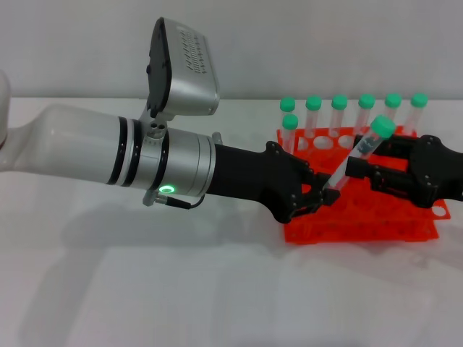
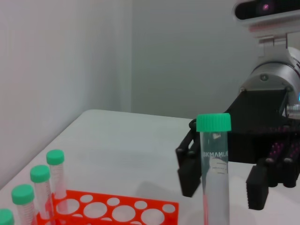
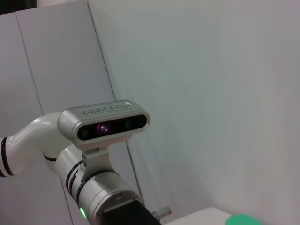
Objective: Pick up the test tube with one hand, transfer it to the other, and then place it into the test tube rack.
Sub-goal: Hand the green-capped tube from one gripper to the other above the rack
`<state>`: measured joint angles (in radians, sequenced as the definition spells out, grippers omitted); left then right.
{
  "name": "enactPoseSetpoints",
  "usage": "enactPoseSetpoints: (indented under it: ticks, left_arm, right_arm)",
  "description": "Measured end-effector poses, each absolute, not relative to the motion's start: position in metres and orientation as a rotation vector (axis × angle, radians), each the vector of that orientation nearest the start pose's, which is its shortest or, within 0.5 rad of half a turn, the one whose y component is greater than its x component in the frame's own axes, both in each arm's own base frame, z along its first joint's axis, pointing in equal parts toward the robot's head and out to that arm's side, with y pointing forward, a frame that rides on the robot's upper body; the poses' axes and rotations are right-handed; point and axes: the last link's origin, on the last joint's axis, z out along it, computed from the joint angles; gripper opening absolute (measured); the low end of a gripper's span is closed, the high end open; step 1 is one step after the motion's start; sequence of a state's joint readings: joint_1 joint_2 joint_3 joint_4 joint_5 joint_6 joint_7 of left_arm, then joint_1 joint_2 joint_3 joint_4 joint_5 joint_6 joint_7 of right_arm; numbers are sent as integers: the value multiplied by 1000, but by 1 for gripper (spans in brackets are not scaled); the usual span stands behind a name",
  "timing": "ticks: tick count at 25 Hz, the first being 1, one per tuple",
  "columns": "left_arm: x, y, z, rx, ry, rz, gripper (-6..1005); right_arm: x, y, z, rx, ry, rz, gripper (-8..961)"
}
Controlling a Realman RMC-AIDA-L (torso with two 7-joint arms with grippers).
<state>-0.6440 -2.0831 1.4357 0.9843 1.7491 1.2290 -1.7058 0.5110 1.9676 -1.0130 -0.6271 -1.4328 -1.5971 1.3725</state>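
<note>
White tabletop lies under your test tube rack (image 1: 362, 220). Above the rack, your left gripper (image 1: 323, 194) clamps the tilted test tube (image 1: 359, 154) at its lower end. Your right gripper (image 1: 359, 168) stands just beside the tube's cap end, fingers spread.
</note>
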Motion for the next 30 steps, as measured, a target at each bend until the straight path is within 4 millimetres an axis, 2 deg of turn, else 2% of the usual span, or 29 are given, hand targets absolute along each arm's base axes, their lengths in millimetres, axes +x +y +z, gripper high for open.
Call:
enactPoseSetpoints:
  ticks: [2,13,18,26,30]
  left_arm:
    - [-120,363,-57,-2960,-231,-491,196]
    - [-120,365,-57,-2952,-237,-478,195]
    - [-120,366,-58,-2952,-237,-470,195]
    - [-120,366,-58,-2952,-233,-465,195]
    - [-119,368,-58,-2945,-230,-460,194]
  right_arm:
    - [219,343,35,-2651,455,1107,530]
    - [214,341,27,-2662,443,1124,364]
    - [212,343,24,-2652,432,1109,248]
    - [213,346,30,-2657,360,1067,238]
    - [214,345,36,-2655,318,1053,333]
